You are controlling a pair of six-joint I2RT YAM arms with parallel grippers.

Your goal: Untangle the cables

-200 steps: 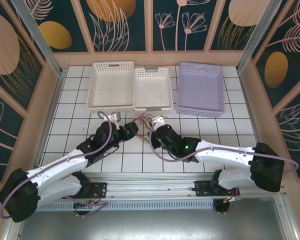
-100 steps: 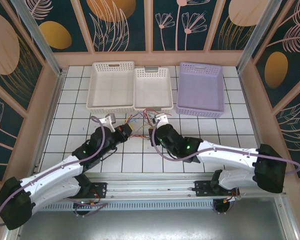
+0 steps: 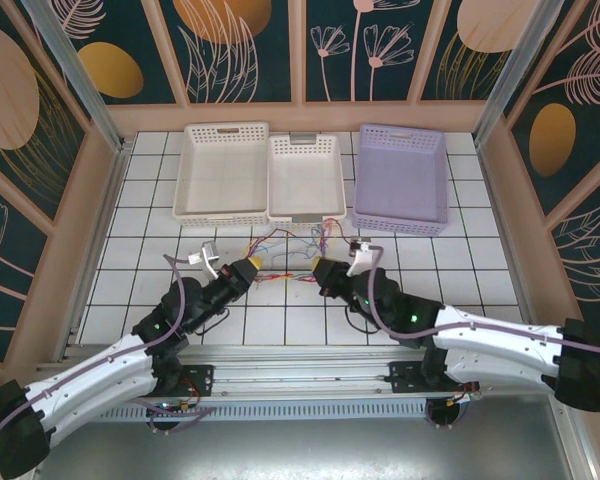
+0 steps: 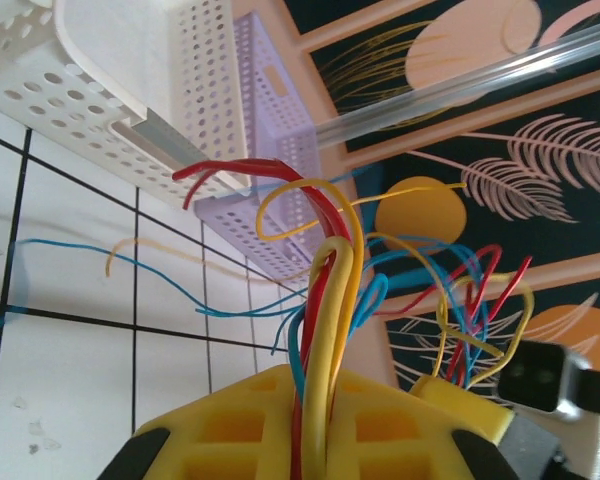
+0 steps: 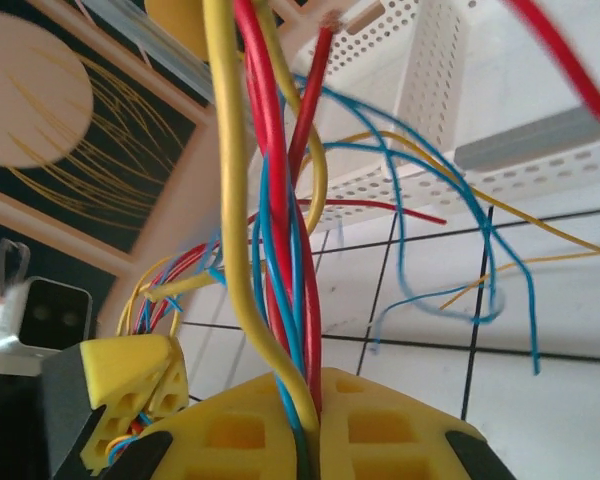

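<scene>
I see the left gripper (image 3: 248, 266) clamped on one end of the cables (image 3: 290, 245), and the right gripper (image 3: 322, 272) clamped on the other end, both in front of the middle basket (image 3: 305, 213). The cables stretch between them, with loose ends spreading toward this basket.

White tiled tabletop (image 3: 130, 200) with dark grid lines. Dark teal wall panels (image 3: 250, 70) printed with peach and gold leaves surround it.
</scene>
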